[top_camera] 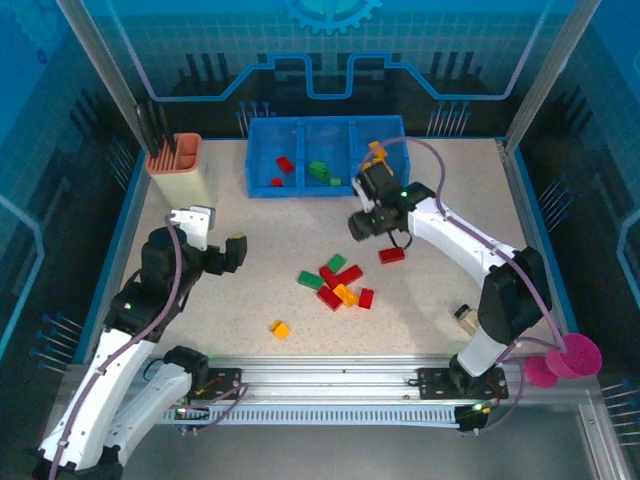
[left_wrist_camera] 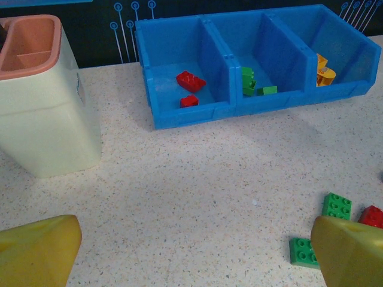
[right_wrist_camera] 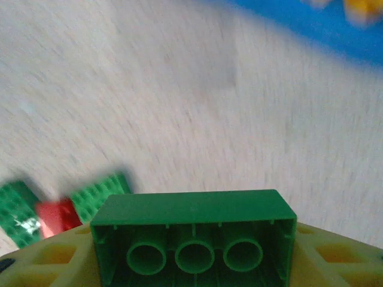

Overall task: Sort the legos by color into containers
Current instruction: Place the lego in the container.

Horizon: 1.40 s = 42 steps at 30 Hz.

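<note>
Top view, legos [top_camera: 335, 285]: loose heap on the worktop [top_camera: 250, 300], well in front of the blue bin [top_camera: 262, 188].
Top view, right gripper [top_camera: 360, 224]: near the bin's front.
Left wrist, left gripper [left_wrist_camera: 191, 257]: fingers wide apart, holding nothing, well short of the bin.
Left wrist, bin: red bricks left, green middle, orange-yellow right.
Right wrist, right gripper: clamped on a green brick [right_wrist_camera: 194, 230], its underside tubes showing.

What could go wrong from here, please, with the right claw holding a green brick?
1. The green rectangular plastic brick is pinched near the tips of the right claw, and the right wrist view is blurred; the brick might slip out in a quick move.
2. The middle compartment of the long blue plastic bin holds the green bricks; an off-centre release could drop this one among the red bricks or the orange bricks.
</note>
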Each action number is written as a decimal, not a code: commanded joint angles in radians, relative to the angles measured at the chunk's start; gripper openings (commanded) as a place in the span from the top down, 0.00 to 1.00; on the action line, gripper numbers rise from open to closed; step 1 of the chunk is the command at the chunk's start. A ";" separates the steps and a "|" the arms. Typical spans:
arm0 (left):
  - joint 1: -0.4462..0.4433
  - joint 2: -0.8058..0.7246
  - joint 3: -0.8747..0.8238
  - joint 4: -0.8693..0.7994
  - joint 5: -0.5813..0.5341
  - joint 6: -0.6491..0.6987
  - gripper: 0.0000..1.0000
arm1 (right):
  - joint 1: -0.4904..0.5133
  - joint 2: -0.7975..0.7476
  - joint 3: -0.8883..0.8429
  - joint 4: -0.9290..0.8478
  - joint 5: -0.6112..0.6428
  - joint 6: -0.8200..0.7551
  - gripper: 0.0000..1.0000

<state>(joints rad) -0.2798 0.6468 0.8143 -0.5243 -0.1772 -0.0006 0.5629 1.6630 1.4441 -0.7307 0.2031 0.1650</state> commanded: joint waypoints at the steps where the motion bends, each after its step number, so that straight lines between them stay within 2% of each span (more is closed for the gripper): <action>1: -0.007 -0.009 -0.011 0.032 0.010 -0.003 0.01 | 0.026 0.110 0.124 0.108 0.018 -0.218 0.53; 14: -0.020 0.001 0.026 -0.028 -0.033 0.014 0.01 | -0.032 0.858 1.152 -0.014 0.013 -0.491 0.55; 16: -0.028 0.004 0.029 -0.034 -0.040 0.019 0.01 | -0.045 0.932 1.253 -0.011 0.019 -0.508 0.55; 23: -0.080 0.065 0.045 -0.018 -0.071 0.060 0.01 | -0.080 0.970 1.169 0.218 0.065 -0.577 0.53; 31: -0.087 0.165 0.082 -0.026 -0.094 0.070 0.01 | -0.095 1.081 1.242 0.274 0.088 -0.705 0.49; 38: -0.087 0.149 0.078 -0.010 -0.092 0.066 0.01 | -0.095 1.120 1.235 0.355 0.138 -0.814 0.44; 42: -0.087 0.138 0.080 -0.028 -0.110 0.065 0.00 | -0.095 1.115 1.233 0.364 0.148 -0.831 0.36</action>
<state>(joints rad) -0.3622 0.8051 0.8616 -0.5438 -0.2623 0.0551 0.4702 2.7560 2.6579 -0.4107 0.3260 -0.6212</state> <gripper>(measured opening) 0.994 0.629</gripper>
